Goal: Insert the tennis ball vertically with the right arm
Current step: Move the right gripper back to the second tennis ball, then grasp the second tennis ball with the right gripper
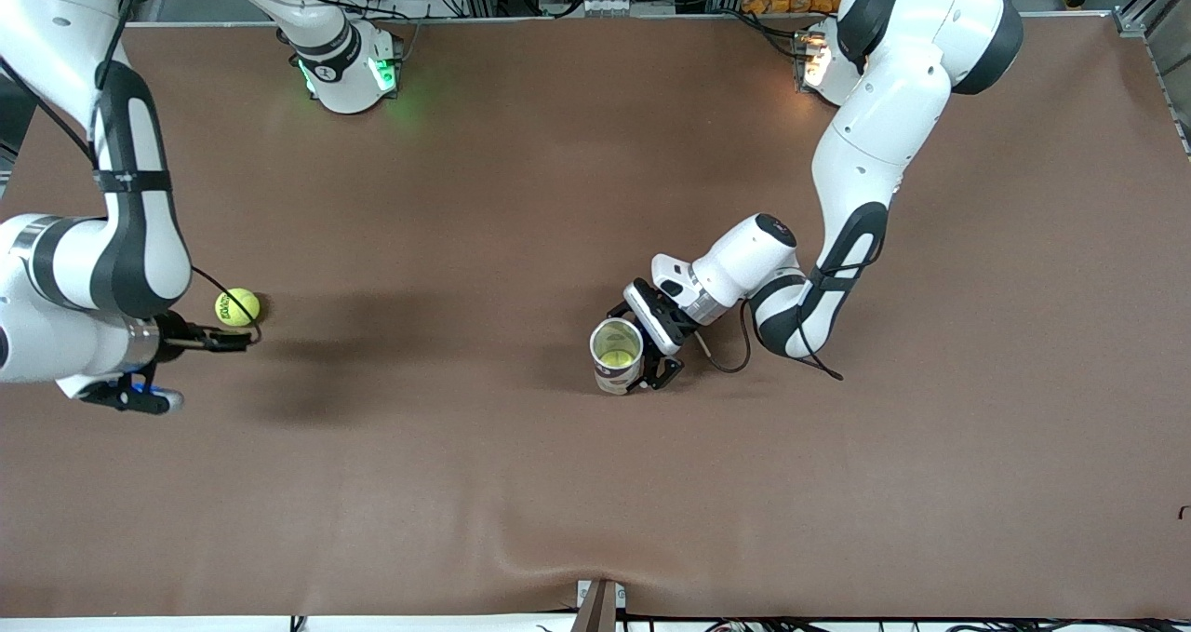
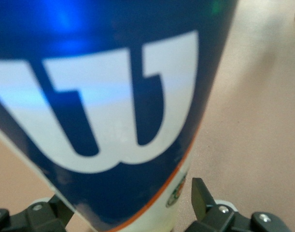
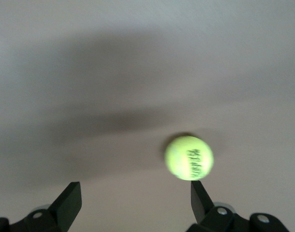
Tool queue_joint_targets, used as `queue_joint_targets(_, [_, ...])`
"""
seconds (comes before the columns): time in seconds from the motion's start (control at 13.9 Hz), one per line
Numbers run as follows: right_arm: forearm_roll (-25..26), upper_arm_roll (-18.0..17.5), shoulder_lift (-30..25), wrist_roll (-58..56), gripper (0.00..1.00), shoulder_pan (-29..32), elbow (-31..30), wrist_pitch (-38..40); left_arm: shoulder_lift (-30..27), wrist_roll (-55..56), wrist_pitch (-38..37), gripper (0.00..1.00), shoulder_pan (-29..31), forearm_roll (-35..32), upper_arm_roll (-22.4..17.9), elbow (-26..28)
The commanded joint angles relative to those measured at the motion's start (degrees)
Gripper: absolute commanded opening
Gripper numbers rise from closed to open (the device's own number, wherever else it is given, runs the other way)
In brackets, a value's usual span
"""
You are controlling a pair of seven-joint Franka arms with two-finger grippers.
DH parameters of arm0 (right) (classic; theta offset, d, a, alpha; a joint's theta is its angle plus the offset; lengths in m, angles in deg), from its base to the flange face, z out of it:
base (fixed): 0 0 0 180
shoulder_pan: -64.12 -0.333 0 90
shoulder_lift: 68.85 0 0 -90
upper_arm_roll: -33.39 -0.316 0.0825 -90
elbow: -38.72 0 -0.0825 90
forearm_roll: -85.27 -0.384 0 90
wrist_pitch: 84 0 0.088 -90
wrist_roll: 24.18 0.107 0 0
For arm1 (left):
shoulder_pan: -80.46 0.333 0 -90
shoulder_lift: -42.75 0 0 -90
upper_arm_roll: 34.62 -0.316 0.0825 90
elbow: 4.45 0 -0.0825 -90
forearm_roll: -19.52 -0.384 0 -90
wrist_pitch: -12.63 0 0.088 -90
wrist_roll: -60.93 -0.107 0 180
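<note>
1. Right now, your key relation is ball to right gripper point(image 1: 219, 342): the tennis ball point(image 1: 236, 306) lies on the table point(image 1: 521, 483) just beside its fingertips, on the side toward the robot bases, so the right arm is by far the nearer one.
2. Your right gripper stands wide open and holds nothing; in the right wrist view the ball point(image 3: 189, 157) sits off-centre, close to one finger point(image 3: 201, 199) rather than between the two.
3. Judging from that, you will need to shift sideways to centre the ball before lowering.
4. The ball looks yellow-green with dark lettering, round, so it has no long axis to line up.
5. The can point(image 1: 617, 356) stands upright, mouth up, well apart from the ball toward the left arm's end of the table; something yellow-green shows inside, probably another ball, though it is hard to be sure.
6. Your left gripper point(image 1: 651, 353) is set around the can with its fingers spread wide either side of it; whether they press on it is unclear.
</note>
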Motion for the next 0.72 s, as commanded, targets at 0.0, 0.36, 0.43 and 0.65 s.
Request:
queue_joint_targets(0.0, [0.09, 2.38, -3.58, -3.22, 1.0, 0.54, -8.27, -3.31, 0.42, 0.05, 0.27, 0.98, 1.01, -1.96, 0.94, -0.4])
queue_joint_targets(0.36, [-0.09, 2.48, -3.23, -3.31, 1.0, 0.9, -16.45, -15.35, 0.42, 0.05, 0.27, 0.94, 1.01, -1.88, 0.94, -0.49])
queue_joint_targets(0.43, [-0.09, 2.48, -3.22, -3.4, 1.0, 0.9, -17.24, -16.32, 0.42, 0.05, 0.27, 0.94, 1.01, -1.87, 0.94, -0.49])
queue_joint_targets(0.65, [-0.09, 2.48, -3.4, -3.4, 1.0, 0.9, -19.09, -16.68, 0.51, 0.14, 0.18, 0.88, 0.92, -1.87, 1.03, -0.75])
